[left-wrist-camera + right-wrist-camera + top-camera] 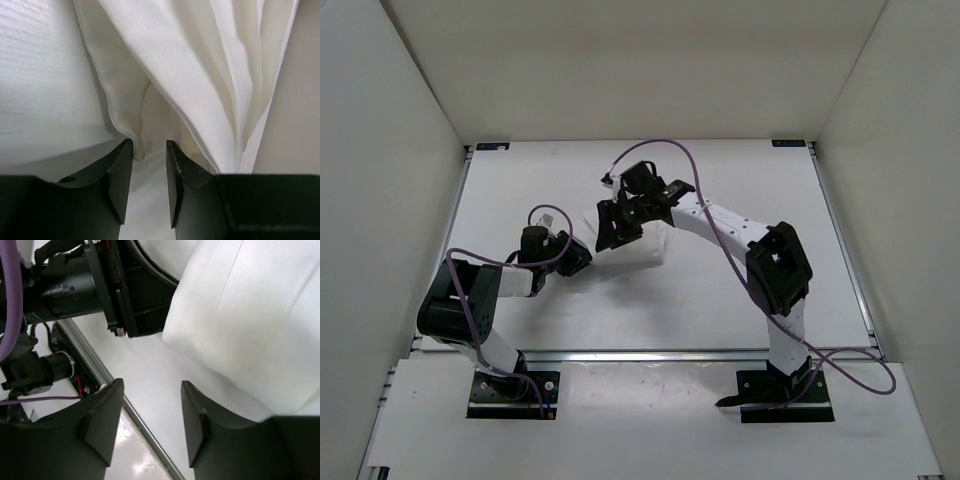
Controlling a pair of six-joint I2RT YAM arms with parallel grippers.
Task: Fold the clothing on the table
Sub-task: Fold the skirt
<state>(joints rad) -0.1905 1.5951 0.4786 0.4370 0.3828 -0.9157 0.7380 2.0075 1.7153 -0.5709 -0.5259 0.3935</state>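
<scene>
**Both end effectors parted beside the white clothing at mid-bench**

The clothing (645, 255) lay near the middle of the bench (770, 180), a pale, wrinkled heap hard to separate from the white surface in the top view. Both arms reached toward it, the right arm bent across from its base to the centre and the left arm coming in from the left.

In the left wrist view, the left end effector (149, 145) stood narrowly apart. Bare bench showed in the gap between its dark fingers (120, 172). A hemmed fold of the fabric hung down just in front of the tips, and the hem met the tip of the finger on the left of that view. Nothing was pinched between them.

The right end effector (152, 385) stood wider, its jaws apart over bare bench, with the cloth just beyond and to the right of its tips and not clamped. A purple cable (660, 143) looped above the right arm's wrist.
</scene>
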